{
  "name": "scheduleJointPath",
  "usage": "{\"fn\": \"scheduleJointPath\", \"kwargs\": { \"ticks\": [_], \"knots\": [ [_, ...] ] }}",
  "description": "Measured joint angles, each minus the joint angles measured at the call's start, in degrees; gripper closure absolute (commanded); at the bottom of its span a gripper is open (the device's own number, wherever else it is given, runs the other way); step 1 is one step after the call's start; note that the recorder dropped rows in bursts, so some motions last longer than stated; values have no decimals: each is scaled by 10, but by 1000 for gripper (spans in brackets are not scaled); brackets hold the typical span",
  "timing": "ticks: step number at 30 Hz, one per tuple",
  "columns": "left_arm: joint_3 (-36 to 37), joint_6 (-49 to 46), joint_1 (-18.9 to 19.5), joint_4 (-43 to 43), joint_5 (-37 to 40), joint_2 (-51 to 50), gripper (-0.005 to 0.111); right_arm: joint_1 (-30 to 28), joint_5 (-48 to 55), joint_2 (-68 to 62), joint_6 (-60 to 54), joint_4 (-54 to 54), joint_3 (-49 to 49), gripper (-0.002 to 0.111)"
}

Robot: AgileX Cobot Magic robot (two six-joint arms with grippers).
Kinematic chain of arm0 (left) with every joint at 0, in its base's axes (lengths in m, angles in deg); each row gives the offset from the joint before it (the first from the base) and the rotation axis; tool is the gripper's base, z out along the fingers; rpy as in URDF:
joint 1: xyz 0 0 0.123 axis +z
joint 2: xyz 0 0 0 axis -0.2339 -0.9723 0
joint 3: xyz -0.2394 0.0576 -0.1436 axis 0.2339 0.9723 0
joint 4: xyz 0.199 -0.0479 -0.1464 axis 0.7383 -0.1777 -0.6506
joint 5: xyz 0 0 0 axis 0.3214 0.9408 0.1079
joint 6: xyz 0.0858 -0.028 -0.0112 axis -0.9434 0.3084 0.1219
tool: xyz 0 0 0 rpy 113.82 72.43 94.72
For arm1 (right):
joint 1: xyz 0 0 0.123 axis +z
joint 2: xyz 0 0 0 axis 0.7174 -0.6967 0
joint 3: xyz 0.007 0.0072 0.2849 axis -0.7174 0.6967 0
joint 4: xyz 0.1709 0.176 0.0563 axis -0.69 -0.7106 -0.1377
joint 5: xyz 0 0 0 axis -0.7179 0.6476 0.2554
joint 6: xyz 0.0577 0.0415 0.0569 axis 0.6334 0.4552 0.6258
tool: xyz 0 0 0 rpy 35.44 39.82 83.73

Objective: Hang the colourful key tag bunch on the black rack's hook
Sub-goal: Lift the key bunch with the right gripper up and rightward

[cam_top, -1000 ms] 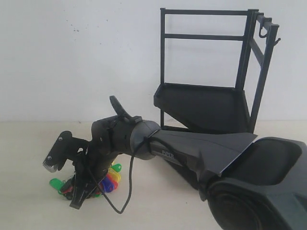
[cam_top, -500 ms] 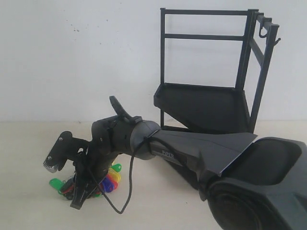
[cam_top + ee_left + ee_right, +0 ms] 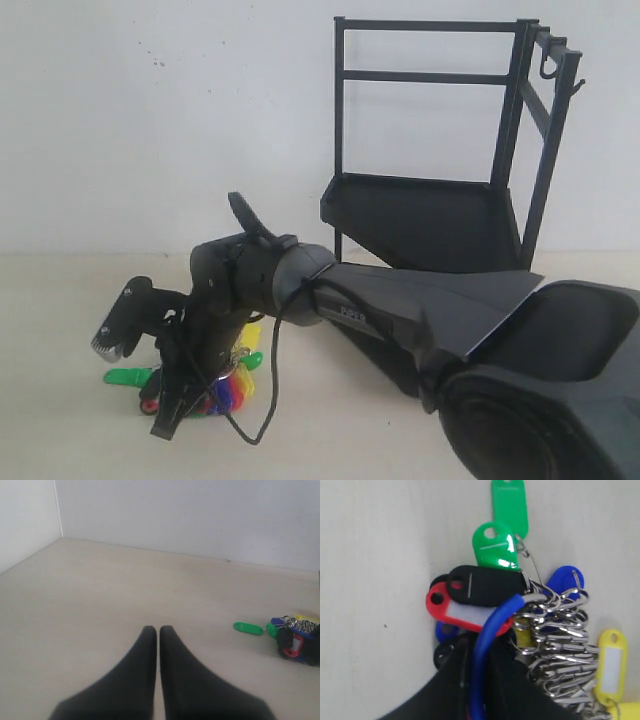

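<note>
The colourful key tag bunch [image 3: 228,385] is at the table's left front, its green tag [image 3: 125,376] still trailing on the surface. My right gripper [image 3: 175,400] reaches across to it and is shut on the ring's blue sleeve [image 3: 487,630]. In the right wrist view the tags and silver clips [image 3: 555,645] lie beside my right gripper [image 3: 482,652]. The black rack [image 3: 430,215] stands at the back right, its corner hook [image 3: 578,88] bare. My left gripper [image 3: 158,630] is shut on nothing, with the bunch [image 3: 295,637] some way off.
A second J-hook [image 3: 548,68] sits further along the rack's top rail. My right arm's body [image 3: 540,380] fills the lower right. A loose cable [image 3: 262,400] loops under the wrist. White walls [image 3: 175,515] close the table's back and left side.
My right wrist has shifted slightly with the ring in its grip. The tags have gathered under the gripper. The left gripper's earlier state is not shown.
</note>
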Motion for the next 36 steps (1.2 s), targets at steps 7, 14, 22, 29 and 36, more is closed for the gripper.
{"fn": "scheduleJointPath", "kwargs": {
  "ticks": [7,14,22,29,36],
  "knots": [
    [0,0,0,0,0,0,102,0,52,100,62,0,0,108],
    [0,0,0,0,0,0,102,-2,140,191,83,-67,0,109],
    [0,0,0,0,0,0,102,23,190,287,196,16,0,109],
    [0,0,0,0,0,0,102,36,255,318,190,18,0,109],
    [0,0,0,0,0,0,102,46,266,382,196,9,18,109]
  ]
}}
